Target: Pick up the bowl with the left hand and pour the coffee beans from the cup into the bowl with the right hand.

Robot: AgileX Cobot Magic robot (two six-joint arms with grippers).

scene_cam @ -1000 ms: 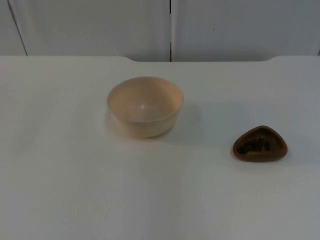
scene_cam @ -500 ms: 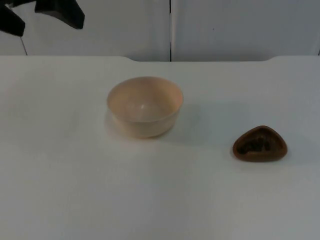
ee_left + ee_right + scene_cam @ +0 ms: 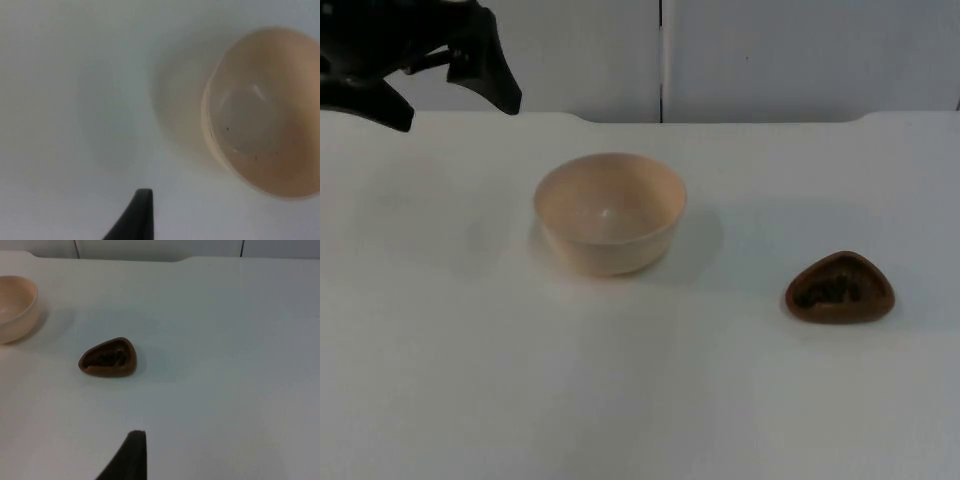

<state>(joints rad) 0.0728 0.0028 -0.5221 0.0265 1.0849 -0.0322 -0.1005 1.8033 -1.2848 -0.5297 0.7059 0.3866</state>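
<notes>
A cream bowl [image 3: 610, 212] stands upright and empty on the white table [image 3: 470, 380], a little left of the middle. The small brown cup [image 3: 840, 290] holding dark coffee beans sits to its right. My left gripper [image 3: 458, 110] hangs open over the table's back left, above and left of the bowl, with nothing in it. The left wrist view looks down on the bowl [image 3: 265, 110] beside a left fingertip [image 3: 139, 215]. My right gripper [image 3: 131, 460] waits well back from the cup [image 3: 108, 358], with the bowl [image 3: 15, 307] farther off.
The grey partition wall [image 3: 770, 50] closes off the back of the table. Bare white table lies in front of the bowl and cup and between them.
The left arm has come into the top view from the upper left corner and moved down and right toward the bowl. Bowl and cup have not moved.
</notes>
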